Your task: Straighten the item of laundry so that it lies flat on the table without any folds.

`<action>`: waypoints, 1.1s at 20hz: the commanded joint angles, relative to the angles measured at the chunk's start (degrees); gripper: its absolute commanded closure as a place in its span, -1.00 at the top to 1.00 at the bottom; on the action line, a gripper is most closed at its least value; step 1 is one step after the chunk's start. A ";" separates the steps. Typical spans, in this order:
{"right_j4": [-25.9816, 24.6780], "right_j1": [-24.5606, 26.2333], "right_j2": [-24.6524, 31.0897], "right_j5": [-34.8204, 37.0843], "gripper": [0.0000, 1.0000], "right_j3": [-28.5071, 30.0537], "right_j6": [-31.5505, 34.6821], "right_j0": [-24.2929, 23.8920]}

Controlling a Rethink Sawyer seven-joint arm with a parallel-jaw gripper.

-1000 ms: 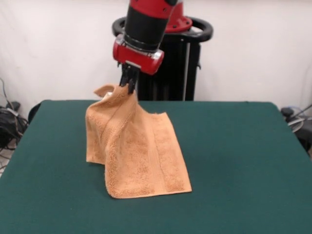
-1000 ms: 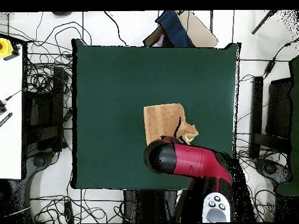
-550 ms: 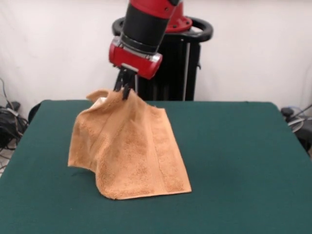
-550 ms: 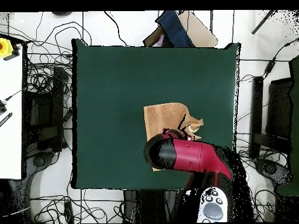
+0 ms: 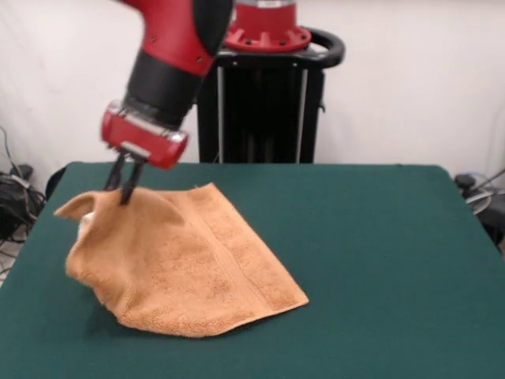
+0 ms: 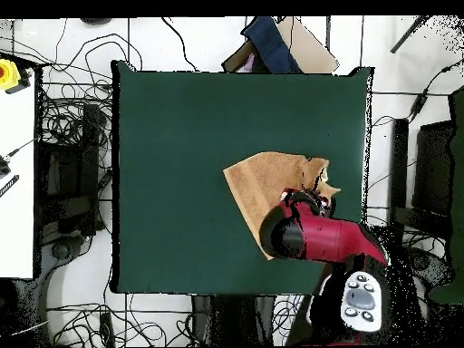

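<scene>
Towel corner in shut jaws above table

The gripper has swung lower and toward the table's edge, dragging its pinched corner along. The towel, a tall draped peak 1 second ago, now spreads wider and lower.

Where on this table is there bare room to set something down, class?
Bare green table runs wide from the towel to the picture's right edge in the front view; overhead, a broad strip lies at picture left. Crowded: where the tool grips the towel's raised corner.
</scene>
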 commanded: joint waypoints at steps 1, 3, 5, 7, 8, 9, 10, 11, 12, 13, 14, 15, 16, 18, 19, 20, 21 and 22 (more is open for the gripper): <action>-4.52 3.91 5.72 -0.77 -1.00 -0.15 1.12 -8.83; -5.93 1.28 11.74 2.98 -1.00 4.70 -2.44 -15.46; -6.76 -1.18 16.26 7.15 -1.00 10.46 -5.48 -20.84; -7.46 -1.90 17.15 9.26 -1.00 13.56 -6.10 -22.44; -7.91 -2.01 16.90 9.59 -1.00 14.64 -5.81 -22.56; -8.39 -1.47 15.74 8.85 -1.00 14.95 -4.39 -21.69; -9.06 -0.37 14.89 7.29 -1.00 14.93 -2.85 -20.83; -9.18 0.60 14.36 5.93 -1.00 15.08 -1.16 -20.37; -9.29 1.56 13.82 4.58 -1.00 15.24 0.53 -19.90; -9.03 1.75 13.15 4.22 -1.00 15.54 1.82 -19.19; -9.12 1.71 12.42 2.82 -1.00 15.78 3.02 -18.44; -8.76 1.71 12.62 2.10 -1.00 16.18 3.99 -18.73; -8.38 1.94 12.59 1.42 -1.00 16.24 4.96 -18.78; -7.59 2.42 13.46 1.35 -1.00 16.39 5.64 -19.57; -7.22 2.52 13.36 1.22 -1.00 16.52 6.02 -19.41; -7.03 2.41 13.52 1.61 1.00 16.43 5.69 -19.25; -6.60 2.23 14.08 2.04 1.00 16.64 5.74 -19.69; -6.17 2.04 14.64 2.48 1.00 16.85 5.79 -20.14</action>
